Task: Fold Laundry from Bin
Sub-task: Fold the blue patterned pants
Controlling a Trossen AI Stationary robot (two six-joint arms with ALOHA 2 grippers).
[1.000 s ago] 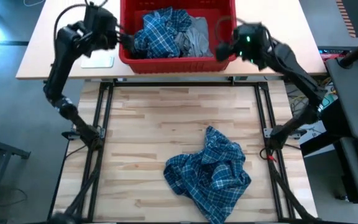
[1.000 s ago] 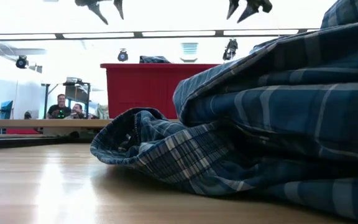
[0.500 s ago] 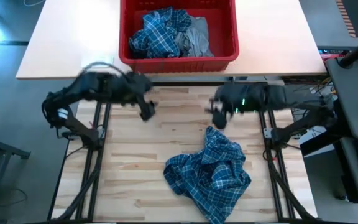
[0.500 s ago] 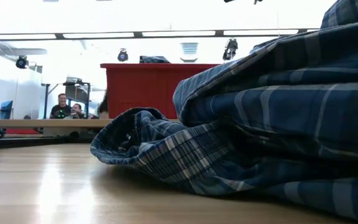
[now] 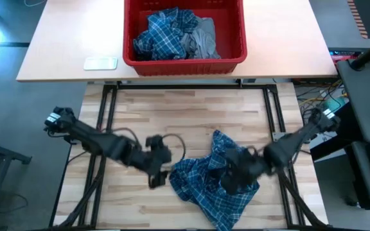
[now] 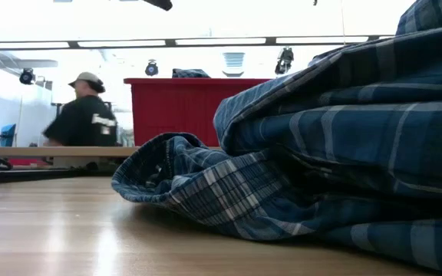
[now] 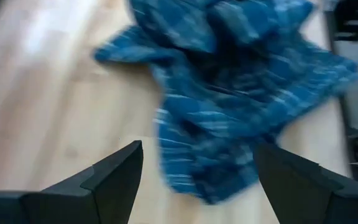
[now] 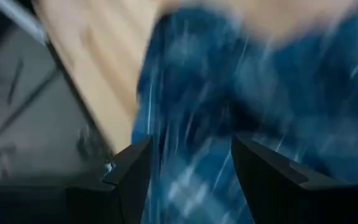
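Item: crumpled blue plaid shirt (image 5: 214, 179), near table (image 5: 140, 115) centre.
I see left gripper (image 5: 154, 176) spread beside it, right gripper (image 5: 231, 181) spread above it, nothing held; beyond, red bin (image 5: 128, 54) holding plaid and grey garments (image 5: 201, 38).

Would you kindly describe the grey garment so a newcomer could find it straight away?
Start at the red bin on the far table. Two garments lie inside it; the grey garment lies on the right, against a blue plaid shirt. It alone is plain, with no checks.

both claws down at plaid shirt (image 5: 214, 176)
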